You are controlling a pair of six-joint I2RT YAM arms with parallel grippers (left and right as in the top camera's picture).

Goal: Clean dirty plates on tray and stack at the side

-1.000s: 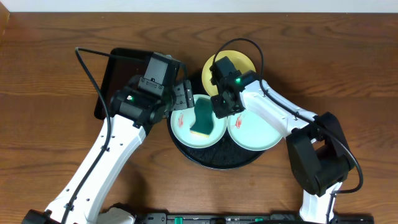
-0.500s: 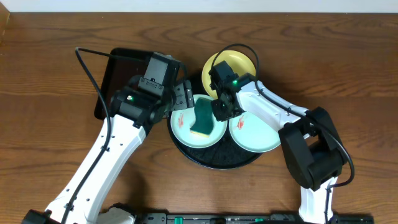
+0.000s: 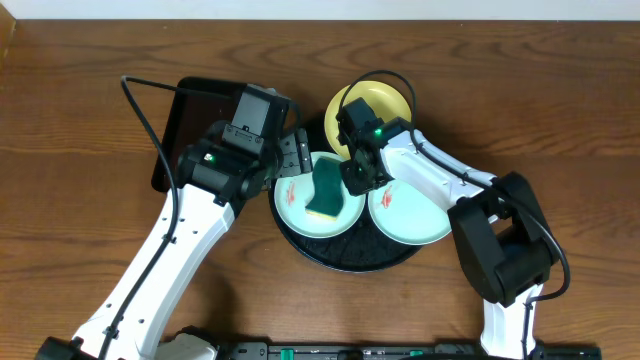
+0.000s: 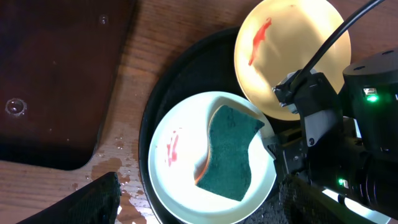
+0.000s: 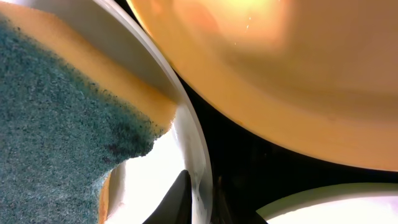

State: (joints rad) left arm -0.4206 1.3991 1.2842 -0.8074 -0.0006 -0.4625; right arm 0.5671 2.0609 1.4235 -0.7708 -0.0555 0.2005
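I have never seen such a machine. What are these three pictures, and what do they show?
A left arm and a right arm stand at a wooden table. One picture looks down from above; the other two come from a camera on each wrist. A round tray holds three smeared plates: a yellow plate, an empty blue plate, and a second blue plate carrying a green sponge. A rectangular tray lies beside it. The left end effector hangs open near the second blue plate. The right end effector pinches that plate's rim.

White arm links (image 3: 165, 250), blk joints (image 3: 505, 250), green LEDs (image 3: 380, 129), blk cables (image 4: 339, 39)
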